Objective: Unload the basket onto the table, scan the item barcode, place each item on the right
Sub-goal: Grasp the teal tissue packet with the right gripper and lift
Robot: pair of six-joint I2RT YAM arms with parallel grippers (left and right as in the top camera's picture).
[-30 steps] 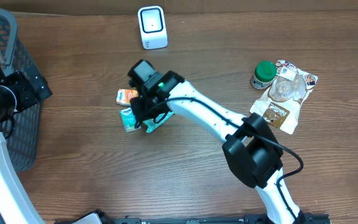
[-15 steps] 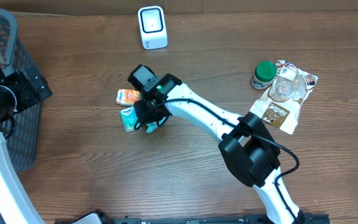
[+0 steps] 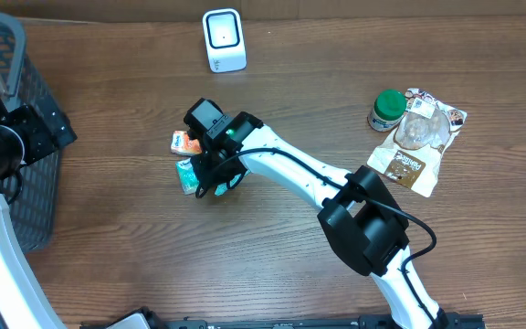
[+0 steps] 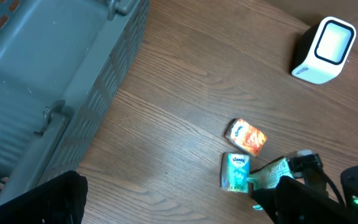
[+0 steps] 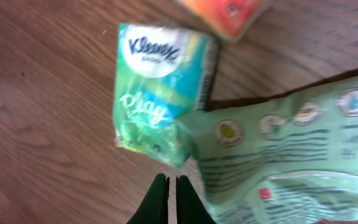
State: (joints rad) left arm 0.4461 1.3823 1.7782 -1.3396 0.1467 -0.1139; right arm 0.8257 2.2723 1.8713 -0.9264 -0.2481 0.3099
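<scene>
Wooden table (image 3: pixel 108 238), top view. One white scanner (image 3: pixel 224 39) at the far edge, centre. One grey slatted basket (image 3: pixel 16 55) at the left edge, with the left arm (image 3: pixel 16 137) beside and partly over it. One orange packet (image 3: pixel 185 142) just beside one teal tissue pack (image 3: pixel 186 175), mid-table. Right arm (image 3: pixel 290 169), white, reaching from the near edge, its right gripper (image 3: pixel 210 183) lowered over a green pouch (image 3: pixel 232 181) next to the tissue pack. At right, grouped: one green-lidded jar (image 3: pixel 388 108), one partly clear bag (image 3: pixel 425 123) with a brown label (image 3: pixel 409 169).

A pale green printed pouch (image 5: pixel 291 168) seemingly overlaps the Kleenex pack (image 5: pixel 157 93).
</scene>
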